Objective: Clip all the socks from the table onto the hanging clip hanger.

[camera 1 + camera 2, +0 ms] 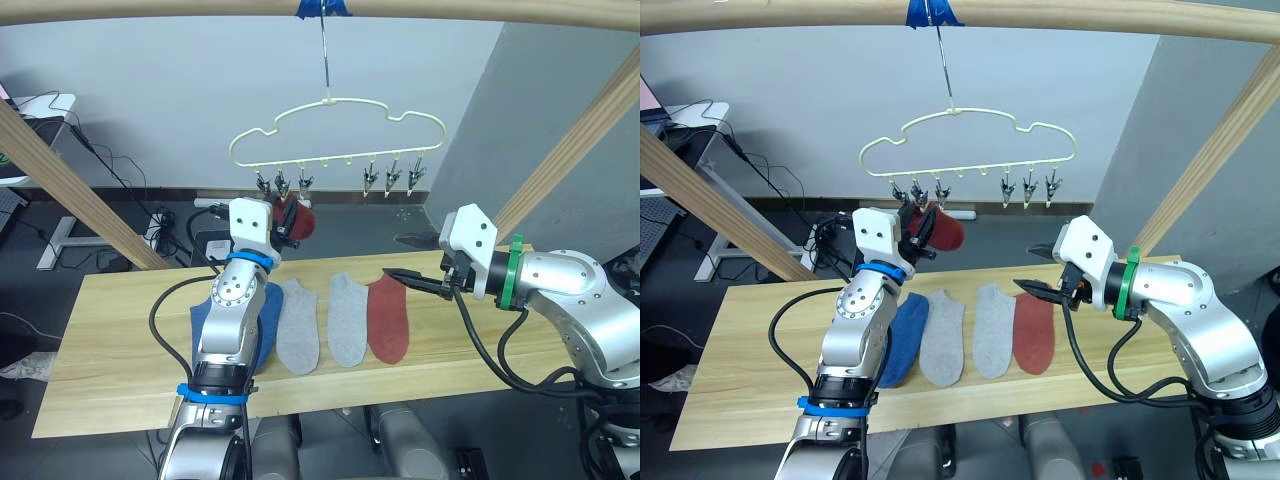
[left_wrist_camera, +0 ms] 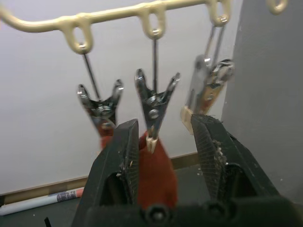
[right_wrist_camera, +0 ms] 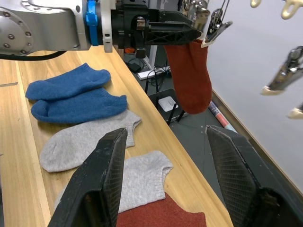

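Clip hanger: the pale-yellow wire hanger (image 1: 338, 133), cloud-shaped in outline, hangs by its metal hook from the thick wooden pole (image 1: 420, 9), shiny metal clips (image 1: 392, 176) dangling in a row beneath it.
Hung sock: one brick-red sock (image 3: 189, 78) dangles off a clip toward the robot's left end of the row, soft knit, rounded toe pointing down.
Left gripper: the left gripper (image 2: 163, 156) is up at those clips, black fingers (image 2: 124, 156) spread apart on either side of the red fabric, a silver clip sitting between the tips. No squeeze on the sock that I can see.
Right gripper: the right gripper (image 3: 165, 170) hovers above the table's far edge, fingers parted wide, nothing between them.
Table: light wood planks (image 1: 120, 330), long and plain.
Socks on the table: five lying flat in a row. Two blue socks (image 3: 71, 97) overlap at the robot's left, then two light grey socks (image 1: 322, 322) side by side, then the second brick-red sock (image 1: 388, 318) nearest the right gripper.
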`<state>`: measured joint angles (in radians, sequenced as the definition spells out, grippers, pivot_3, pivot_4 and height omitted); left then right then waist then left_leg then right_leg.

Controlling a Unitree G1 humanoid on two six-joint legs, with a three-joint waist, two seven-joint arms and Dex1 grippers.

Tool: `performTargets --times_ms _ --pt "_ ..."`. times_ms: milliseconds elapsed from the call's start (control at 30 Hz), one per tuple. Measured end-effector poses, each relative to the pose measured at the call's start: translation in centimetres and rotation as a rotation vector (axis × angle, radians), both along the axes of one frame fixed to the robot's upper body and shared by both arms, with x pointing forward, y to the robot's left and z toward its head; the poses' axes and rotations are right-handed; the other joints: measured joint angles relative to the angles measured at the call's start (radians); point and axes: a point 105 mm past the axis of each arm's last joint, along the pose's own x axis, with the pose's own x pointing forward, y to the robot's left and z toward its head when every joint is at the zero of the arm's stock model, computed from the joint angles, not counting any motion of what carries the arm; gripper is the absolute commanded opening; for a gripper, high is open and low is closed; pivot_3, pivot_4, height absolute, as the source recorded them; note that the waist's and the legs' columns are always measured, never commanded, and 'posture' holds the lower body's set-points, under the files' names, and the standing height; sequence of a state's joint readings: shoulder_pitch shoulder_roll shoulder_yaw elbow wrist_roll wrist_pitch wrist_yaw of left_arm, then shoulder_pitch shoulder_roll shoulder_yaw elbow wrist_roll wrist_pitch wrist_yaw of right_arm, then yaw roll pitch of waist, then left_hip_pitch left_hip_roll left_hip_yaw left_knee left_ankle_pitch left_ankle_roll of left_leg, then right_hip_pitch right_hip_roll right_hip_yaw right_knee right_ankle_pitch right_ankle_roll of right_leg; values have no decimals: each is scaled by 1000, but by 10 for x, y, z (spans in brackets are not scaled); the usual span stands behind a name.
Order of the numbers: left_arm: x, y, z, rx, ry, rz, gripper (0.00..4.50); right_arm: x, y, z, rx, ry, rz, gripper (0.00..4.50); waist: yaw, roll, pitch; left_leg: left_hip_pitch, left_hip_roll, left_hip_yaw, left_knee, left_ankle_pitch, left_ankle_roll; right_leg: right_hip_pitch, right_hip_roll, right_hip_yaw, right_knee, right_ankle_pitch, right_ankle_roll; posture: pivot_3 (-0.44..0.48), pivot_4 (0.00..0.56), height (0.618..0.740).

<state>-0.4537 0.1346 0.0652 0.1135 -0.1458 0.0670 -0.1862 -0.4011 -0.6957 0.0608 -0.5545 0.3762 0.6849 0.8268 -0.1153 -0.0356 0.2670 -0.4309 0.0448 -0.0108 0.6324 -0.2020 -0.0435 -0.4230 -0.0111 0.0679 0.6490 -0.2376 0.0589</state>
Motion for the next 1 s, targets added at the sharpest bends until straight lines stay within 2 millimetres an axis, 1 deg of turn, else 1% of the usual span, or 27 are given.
performTargets --times_ms 167,300,1000 --pt "8 -1 9 0 -30 2 1930 0 0 0 -3 -1 -1 2750 0 0 0 0 0 0 0 0 0 0 0 0 0 0 0 -249 274 740" --pt "11 -2 12 0 -44 -1 1930 0 -1 0 -3 -1 -2 2750 0 0 0 0 0 0 0 0 0 0 0 0 0 0 0 -252 274 740" --pt "11 -3 18 -5 -69 -1 1930 0 -2 -2 -7 7 -5 2750 0 0 0 0 0 0 0 0 0 0 0 0 0 0 0 -250 274 740"
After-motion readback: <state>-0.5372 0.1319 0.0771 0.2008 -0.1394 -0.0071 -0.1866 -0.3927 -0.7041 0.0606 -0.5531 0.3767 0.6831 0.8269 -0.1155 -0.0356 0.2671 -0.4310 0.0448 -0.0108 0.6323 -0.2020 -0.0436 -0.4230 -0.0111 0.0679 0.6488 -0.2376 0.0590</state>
